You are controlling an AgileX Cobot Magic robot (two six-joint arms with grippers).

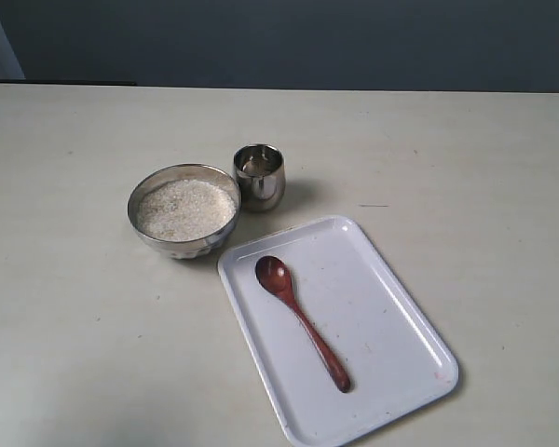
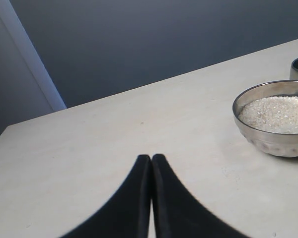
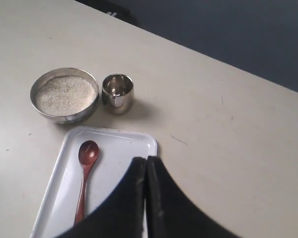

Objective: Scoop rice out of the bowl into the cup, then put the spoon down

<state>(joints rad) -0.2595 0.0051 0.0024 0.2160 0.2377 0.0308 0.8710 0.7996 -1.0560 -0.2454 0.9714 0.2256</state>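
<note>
Beige table (image 1: pixel 84 354), spoon (image 1: pixel 303 323) flat on tray (image 1: pixel 387 312)

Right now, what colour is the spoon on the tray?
The spoon is dark reddish-brown, against the white tray; the exterior view shows it best.

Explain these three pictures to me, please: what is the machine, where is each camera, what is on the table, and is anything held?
The machine is a robot with two arms. One picture looks down on the table from outside, and neither arm shows there. The other two come from a camera on each wrist. The black wedges in them are the left claw and the right claw, both shut and holding nothing. On the table stand a steel bowl of rice and a small steel cup beside it. A wooden spoon lies on a white tray.
</note>
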